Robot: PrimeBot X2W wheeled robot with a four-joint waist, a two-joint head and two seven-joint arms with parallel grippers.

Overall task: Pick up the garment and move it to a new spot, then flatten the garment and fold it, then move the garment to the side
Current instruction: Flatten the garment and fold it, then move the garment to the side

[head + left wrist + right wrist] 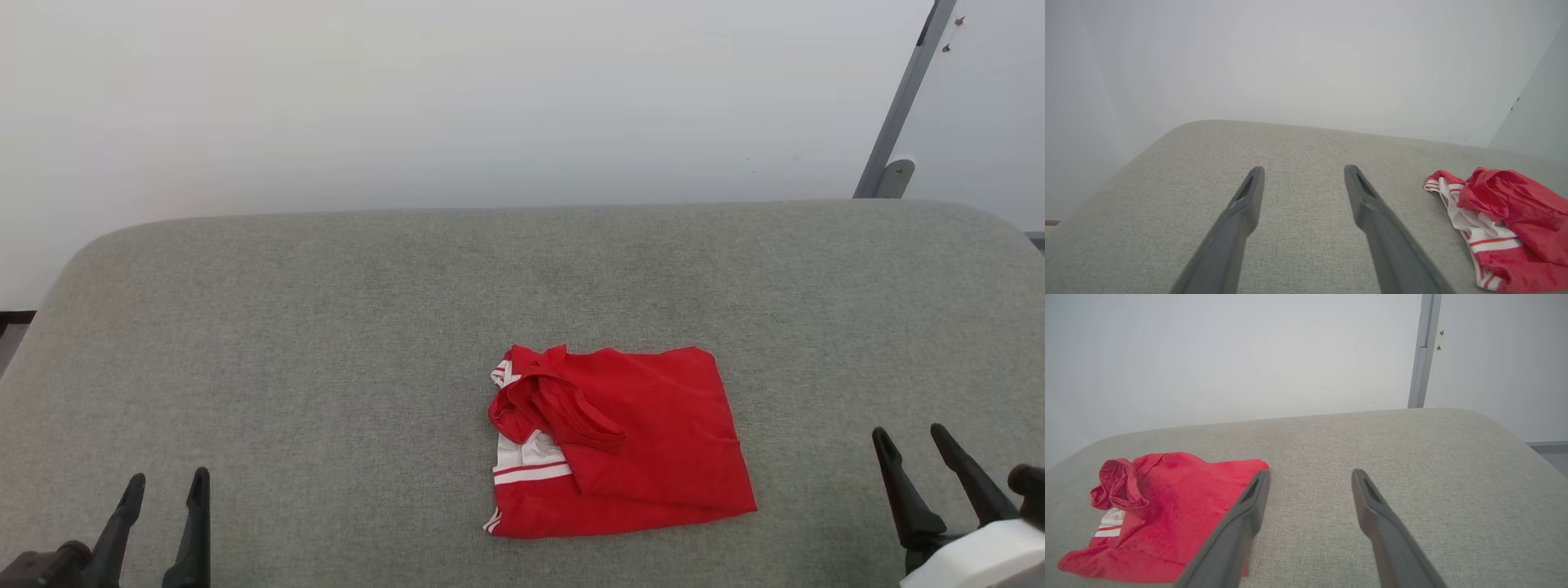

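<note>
The garment (653, 433) lies folded into a rough rectangle on the grey table (326, 327), a little right of centre toward the near edge. Its longer side runs left to right, with bunched red cloth and a white striped sleeve at its left end. The left gripper (167, 482) and right gripper (909, 434) sit at the near corners, fingers apart and pointing away, neither touching it.

The left gripper (167, 486) has two long, matt black fingers (1241, 216) that taper to narrow tips. Each finger has a slim slot sunk into its inner face near the tip. The right gripper (909, 437) is built alike. Its dark fingers (1372, 506) rise from a black base (927, 539) joined to a smooth white forearm shell (980, 555).
</note>
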